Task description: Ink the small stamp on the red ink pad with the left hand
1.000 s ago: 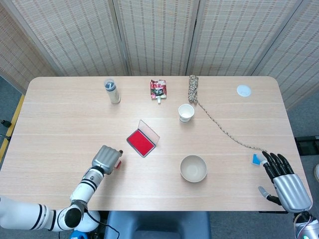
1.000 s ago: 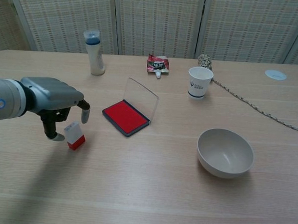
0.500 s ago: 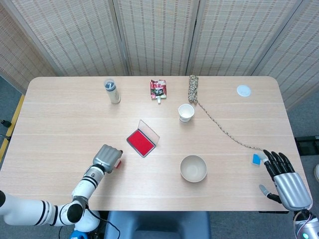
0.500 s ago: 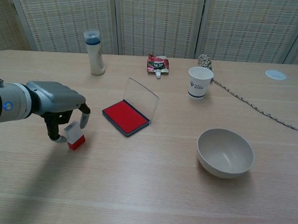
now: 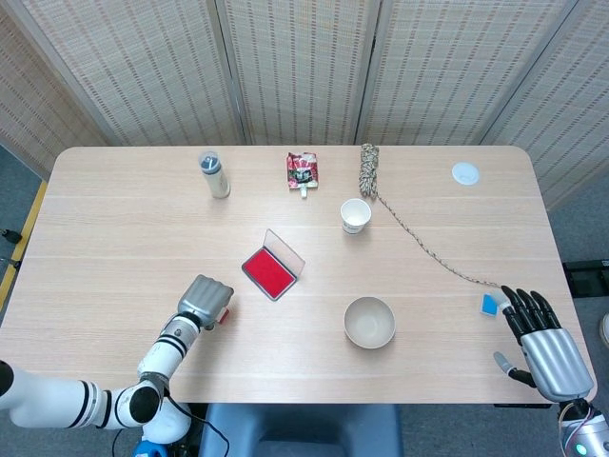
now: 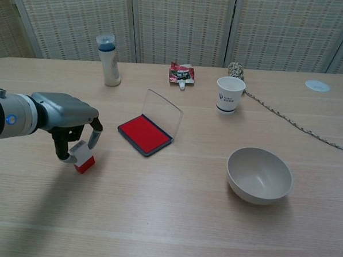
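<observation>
The small stamp [image 6: 82, 156], white on top and red at its base, stands tilted on the table left of the red ink pad [image 6: 143, 134]. My left hand [image 6: 66, 115] arches over it, and its thumb and a finger [image 6: 94, 139] pinch the stamp's sides. The head view shows the same hand [image 5: 203, 300], with the stamp [image 5: 225, 313] peeking out at its right. The ink pad [image 5: 267, 270] lies open, its clear lid raised. My right hand [image 5: 547, 350] hovers over the table's near right corner, fingers spread and holding nothing.
A bottle [image 6: 108, 60], a snack packet [image 6: 182, 73], a paper cup [image 6: 229, 94] and a rope [image 5: 419, 238] stand along the back. A bowl [image 6: 259, 174] sits right of the pad. A white disc [image 5: 465, 172] lies far right, a blue object [image 5: 490, 305] by my right fingertips.
My left hand's fingers have closed in on the stamp, which has shifted slightly left and tilted. The right hand has stayed in place.
</observation>
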Motion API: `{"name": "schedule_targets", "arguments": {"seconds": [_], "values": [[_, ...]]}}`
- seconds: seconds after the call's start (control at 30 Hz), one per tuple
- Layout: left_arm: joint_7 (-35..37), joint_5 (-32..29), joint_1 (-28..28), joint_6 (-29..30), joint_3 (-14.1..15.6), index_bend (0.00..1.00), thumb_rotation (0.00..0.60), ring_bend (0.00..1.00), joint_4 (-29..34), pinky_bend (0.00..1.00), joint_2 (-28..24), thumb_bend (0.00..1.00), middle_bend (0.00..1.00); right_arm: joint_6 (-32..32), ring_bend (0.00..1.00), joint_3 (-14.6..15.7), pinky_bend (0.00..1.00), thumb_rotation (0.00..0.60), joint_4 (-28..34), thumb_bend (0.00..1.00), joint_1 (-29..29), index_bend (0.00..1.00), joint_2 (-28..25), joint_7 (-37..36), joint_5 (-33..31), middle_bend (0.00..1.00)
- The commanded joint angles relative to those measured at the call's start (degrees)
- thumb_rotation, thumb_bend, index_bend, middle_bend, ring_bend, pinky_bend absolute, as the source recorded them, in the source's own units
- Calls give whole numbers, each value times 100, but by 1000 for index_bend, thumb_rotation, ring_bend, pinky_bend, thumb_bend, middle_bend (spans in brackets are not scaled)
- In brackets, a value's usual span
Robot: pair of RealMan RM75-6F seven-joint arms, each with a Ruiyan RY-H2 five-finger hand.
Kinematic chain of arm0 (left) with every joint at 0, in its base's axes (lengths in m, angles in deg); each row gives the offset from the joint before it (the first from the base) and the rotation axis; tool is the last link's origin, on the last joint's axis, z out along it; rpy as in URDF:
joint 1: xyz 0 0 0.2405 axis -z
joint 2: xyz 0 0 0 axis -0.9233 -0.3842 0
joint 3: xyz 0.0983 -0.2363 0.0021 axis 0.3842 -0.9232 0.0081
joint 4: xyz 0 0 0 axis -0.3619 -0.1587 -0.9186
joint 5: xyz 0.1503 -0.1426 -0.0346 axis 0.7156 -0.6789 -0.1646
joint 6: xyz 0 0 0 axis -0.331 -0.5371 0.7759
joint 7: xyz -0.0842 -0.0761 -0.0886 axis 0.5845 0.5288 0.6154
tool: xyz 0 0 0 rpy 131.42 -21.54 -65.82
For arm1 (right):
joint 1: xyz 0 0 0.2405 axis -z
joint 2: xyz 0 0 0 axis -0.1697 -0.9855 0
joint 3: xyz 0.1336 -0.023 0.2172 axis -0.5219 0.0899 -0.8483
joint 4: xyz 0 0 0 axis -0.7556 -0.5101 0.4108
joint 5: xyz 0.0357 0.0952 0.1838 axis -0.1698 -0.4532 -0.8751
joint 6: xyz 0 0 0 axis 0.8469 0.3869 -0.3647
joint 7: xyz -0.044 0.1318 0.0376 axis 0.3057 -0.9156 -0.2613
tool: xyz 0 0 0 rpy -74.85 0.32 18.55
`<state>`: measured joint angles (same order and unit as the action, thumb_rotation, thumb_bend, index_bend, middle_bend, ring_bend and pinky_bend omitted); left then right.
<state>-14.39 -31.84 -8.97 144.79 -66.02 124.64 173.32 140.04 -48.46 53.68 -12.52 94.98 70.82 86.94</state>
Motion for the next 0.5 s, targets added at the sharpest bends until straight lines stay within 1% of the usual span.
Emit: {"name": "schedule_targets", "arguments": {"seconds": [0.03,0.2,0.27,0.33,0.5], "values": [[50,17,-3,-23,19,582,600,978,-41,901,-16,335,1000,-5,0,-5,0,600,-1,266,-1,0,6,17,-10,0],[59,68,17,40,50,662,600,992,104,901,-117,343,1000,-48,0,-7,0,600,6,266,-19,0,16,37,-28,0],[35,83,33,107,48,705,600,996,237,901,-191,366,1000,-58,0,-5,0,600,8,266,-24,0,16,36,-27,0],[-1,59,69,185,22,757,600,1000,431,902,-308,420,1000,-63,0,1,0,600,12,266,-29,0,9,22,-17,0],[-96,-10,207,347,-108,840,600,1000,801,914,-537,509,1000,-82,0,-1,0,600,12,267,-42,0,-17,-49,-31,0]]}}
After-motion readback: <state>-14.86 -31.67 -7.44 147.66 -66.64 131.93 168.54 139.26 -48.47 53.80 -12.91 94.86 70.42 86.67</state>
